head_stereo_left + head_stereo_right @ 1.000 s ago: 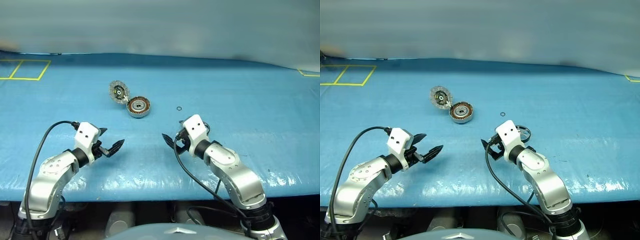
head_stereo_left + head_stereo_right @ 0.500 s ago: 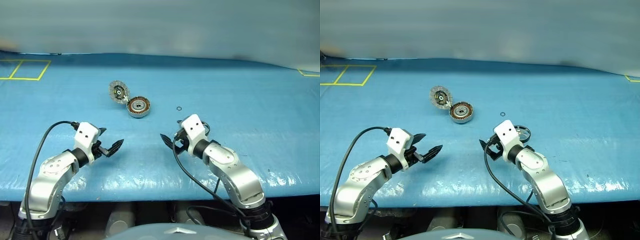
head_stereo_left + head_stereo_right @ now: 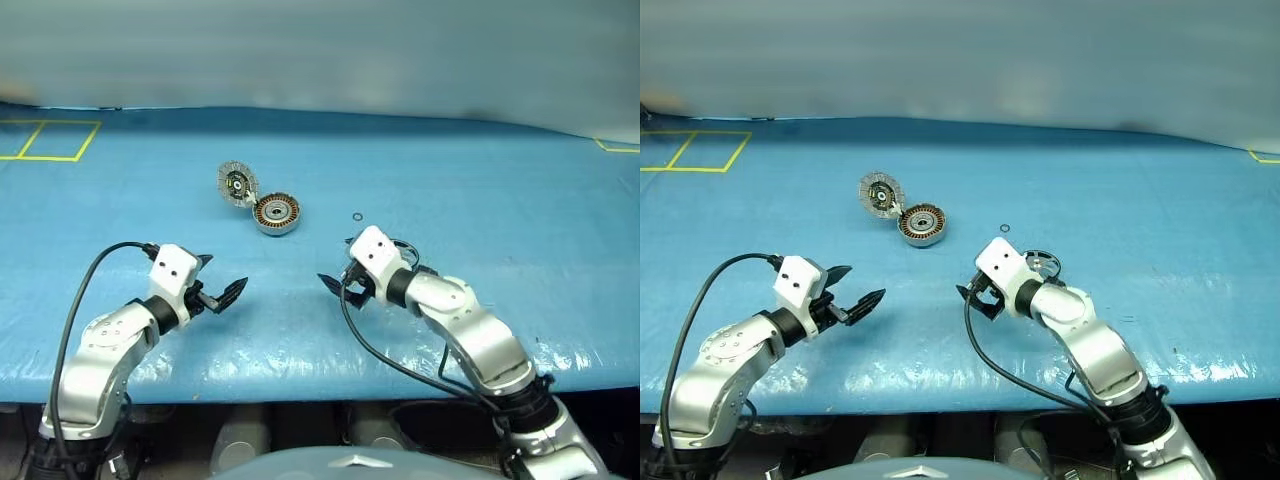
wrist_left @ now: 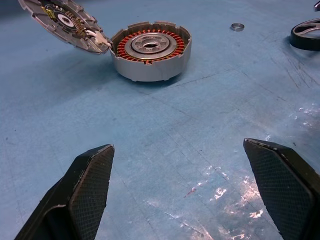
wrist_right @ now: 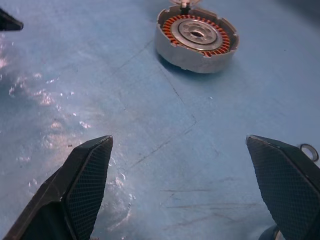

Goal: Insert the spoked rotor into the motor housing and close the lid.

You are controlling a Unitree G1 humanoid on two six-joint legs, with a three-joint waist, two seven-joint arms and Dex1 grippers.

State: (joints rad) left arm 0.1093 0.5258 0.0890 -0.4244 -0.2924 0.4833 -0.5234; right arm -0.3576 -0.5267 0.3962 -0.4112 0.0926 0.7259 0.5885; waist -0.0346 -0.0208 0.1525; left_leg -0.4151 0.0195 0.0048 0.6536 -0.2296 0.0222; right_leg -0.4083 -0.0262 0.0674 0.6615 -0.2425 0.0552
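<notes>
The left hand (image 3: 222,288) hovers low over the blue bench (image 3: 480,180), its two black fingers (image 4: 90,185) spread wide and grasping nothing. Beyond it, farther up the bench and toward the middle, sits the motor housing (image 3: 277,214), well apart from the fingertips; its copper-brown windings ring a silver centre with a dark hole. The lid (image 3: 237,184) is swung open, joined to the housing's edge on the robot's left side and tilted upward, with its ribbed inner face and dark hub showing.

The right hand (image 3: 336,283) also hangs above the bench, fingers (image 5: 85,180) released wide with nothing between them, pointing toward the left hand across a bare stretch of blue surface. The spoked rotor (image 3: 1043,264) lies flat on the bench just behind this hand, partly hidden by the wrist, with its dark rim and thin spokes visible. A tiny thin black ring (image 3: 358,216) lies on the bench between the rotor and the housing, touching neither. Yellow tape lines (image 3: 48,140) mark the far left corner of the bench.
</notes>
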